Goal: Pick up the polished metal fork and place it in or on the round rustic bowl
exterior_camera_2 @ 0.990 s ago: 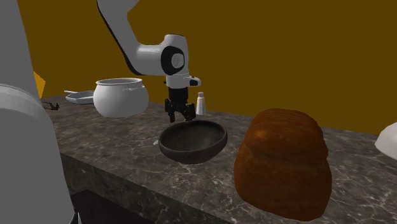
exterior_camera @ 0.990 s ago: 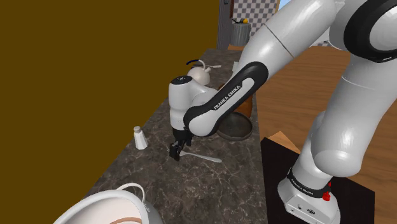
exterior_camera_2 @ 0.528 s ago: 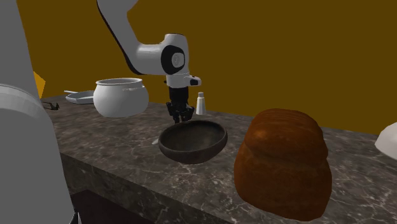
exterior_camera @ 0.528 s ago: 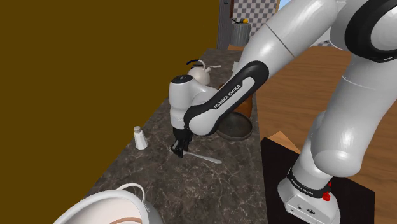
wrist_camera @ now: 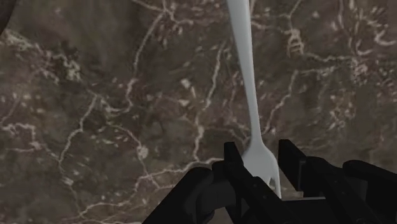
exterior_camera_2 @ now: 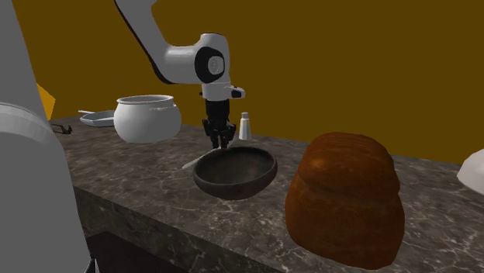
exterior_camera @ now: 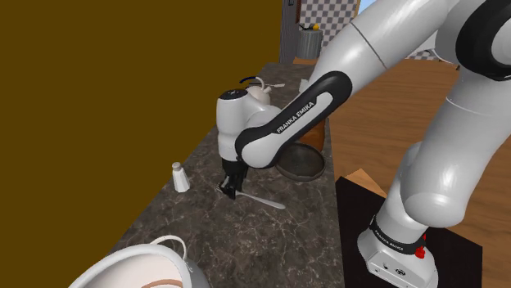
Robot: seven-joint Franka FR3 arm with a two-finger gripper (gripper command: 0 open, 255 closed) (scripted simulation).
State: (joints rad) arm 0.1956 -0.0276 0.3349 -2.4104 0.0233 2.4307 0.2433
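The pale grey fork [wrist_camera: 245,76] lies nearly flat just over the dark marbled counter [exterior_camera: 205,237], its tined end clasped between my black fingers [wrist_camera: 232,162]. My gripper [exterior_camera: 230,186] is shut on that end, while the handle [exterior_camera: 266,200] trails toward the shoulder view's right. In the second exterior view the gripper [exterior_camera_2: 220,139] hangs just behind the bowl's rim, and the fork's handle tip [exterior_camera_2: 189,164] pokes out beside it. The round dark brown bowl [exterior_camera_2: 235,172] sits upright; in the shoulder view the bowl [exterior_camera: 305,164] is partly hidden by my forearm.
A small white shaker [exterior_camera: 178,177] stands near the wall close to the gripper. A white pot [exterior_camera: 147,266] sits at the counter's near end. A brown rounded lump [exterior_camera_2: 345,198] stands beside the bowl. The counter's edge drops to a wooden floor [exterior_camera: 385,123].
The fingers were open over the fork's tined end a second ago and have shut on it. The hand has since risen a little, and the handle tip sits slightly higher.
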